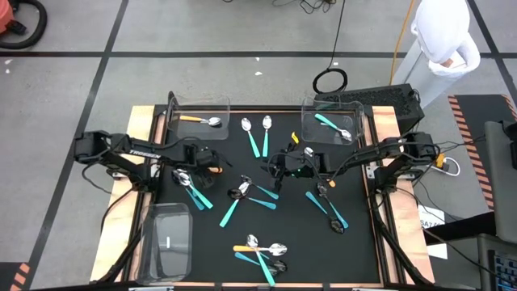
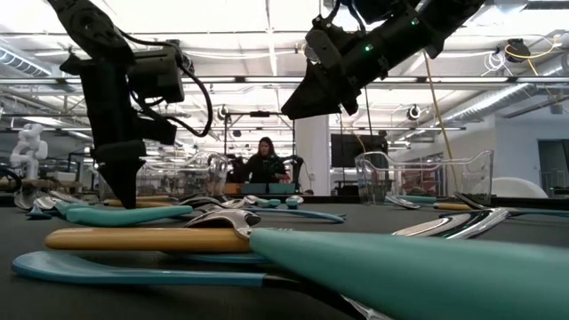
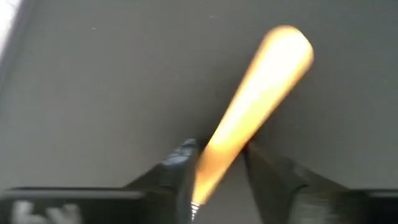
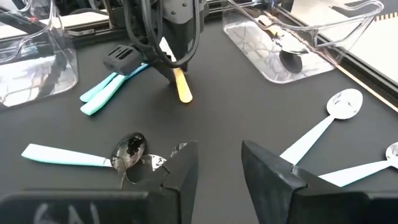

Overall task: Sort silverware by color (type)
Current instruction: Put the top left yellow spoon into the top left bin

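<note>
My left gripper (image 1: 212,164) points down at the table's left middle, shut on an orange-handled utensil (image 4: 182,86); it also shows in the left wrist view (image 3: 217,177). My right gripper (image 4: 217,165) hangs open and empty above the table's middle (image 1: 279,167), over a teal-handled spoon (image 4: 127,152) that lies flat. Other teal-handled spoons lie flat at the far middle (image 1: 252,137), by the left gripper (image 1: 194,190) and at the right (image 1: 327,206). A mixed pile (image 1: 262,255) lies near the front edge. My left gripper pinches the orange handle (image 3: 208,163) between its two fingers, well away from its free end. The fingers come from above, pointing down, and stand across the handle. The handle sticks out past the fingertips, slanting down, its rounded free end (image 4: 185,94) at or just above the mat.
Clear bins stand at the far left (image 1: 198,107) with an orange-handled spoon (image 1: 202,120), at the far right (image 1: 355,113) with a teal-handled spoon (image 1: 333,128), and at the near left (image 1: 166,238). A person (image 2: 264,160) sits beyond the table.
</note>
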Tool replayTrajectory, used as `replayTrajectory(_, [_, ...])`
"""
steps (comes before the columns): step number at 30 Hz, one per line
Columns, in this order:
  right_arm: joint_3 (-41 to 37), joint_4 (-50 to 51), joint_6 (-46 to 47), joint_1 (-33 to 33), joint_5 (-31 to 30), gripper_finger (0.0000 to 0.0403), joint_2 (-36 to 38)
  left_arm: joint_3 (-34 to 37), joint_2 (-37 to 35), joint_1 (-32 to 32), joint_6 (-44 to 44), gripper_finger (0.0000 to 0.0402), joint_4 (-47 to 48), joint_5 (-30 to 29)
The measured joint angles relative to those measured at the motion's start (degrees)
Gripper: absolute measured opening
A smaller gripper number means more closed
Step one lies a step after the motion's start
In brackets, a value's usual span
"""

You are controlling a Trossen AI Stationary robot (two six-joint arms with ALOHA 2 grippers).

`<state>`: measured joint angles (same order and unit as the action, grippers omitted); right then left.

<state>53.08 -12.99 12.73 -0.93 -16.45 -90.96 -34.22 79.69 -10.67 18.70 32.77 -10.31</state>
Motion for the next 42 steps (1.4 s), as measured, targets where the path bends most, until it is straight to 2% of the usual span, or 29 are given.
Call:
replayTrajectory(3, [0.0,0.0,0.0,0.0,0.0,0.0118,0.0,0.1,0.0,-0.9,-1.4,0.0061,0.0,-1.4])
replayTrajectory(5, [0.0,0.0,0.0,0.0,0.0,0.0118,0.0,0.1,0.0,-1.4,-1.7,0.0036,0.0,-1.8])
replayTrajectory(11, [0.0,0.0,0.0,-0.2,0.0,0.0118,0.0,-2.3,-0.8,-2.5,-1.8,0.0027,2.5,-1.3])
replayTrajectory(18, [0.0,1.5,-0.1,-1.1,0.0,0.0118,0.0,-14.3,-1.6,-4.7,-9.0,0.0041,10.9,-2.4])
replayTrajectory(22, [0.0,1.7,0.0,-2.0,0.0,0.0118,0.0,-21.3,-1.6,-8.5,-16.4,0.0043,11.9,-5.5])
replayTrajectory(27, [0.0,1.7,0.0,-3.5,0.0,0.0118,0.0,-28.2,-1.7,-14.3,-27.5,0.0044,11.8,-5.3])
replayTrajectory(31, [0.0,2.0,0.4,-4.5,-0.1,0.0118,0.0,-29.7,-1.7,-19.9,-36.4,0.0045,10.8,-4.7])
replayTrajectory(35, [0.0,2.3,2.3,-5.8,-0.7,0.0118,0.0,-28.7,-0.9,-25.4,-38.4,0.0046,7.3,-4.7])
replayTrajectory(39, [0.0,4.8,5.3,-8.5,-7.4,0.0118,0.0,-28.3,0.5,-28.5,-38.5,0.0057,4.4,-4.7])
replayTrajectory(42, [0.0,7.1,8.7,-10.5,-11.0,0.0118,0.0,-28.2,1.6,-29.3,-37.5,0.0088,4.7,-4.6])
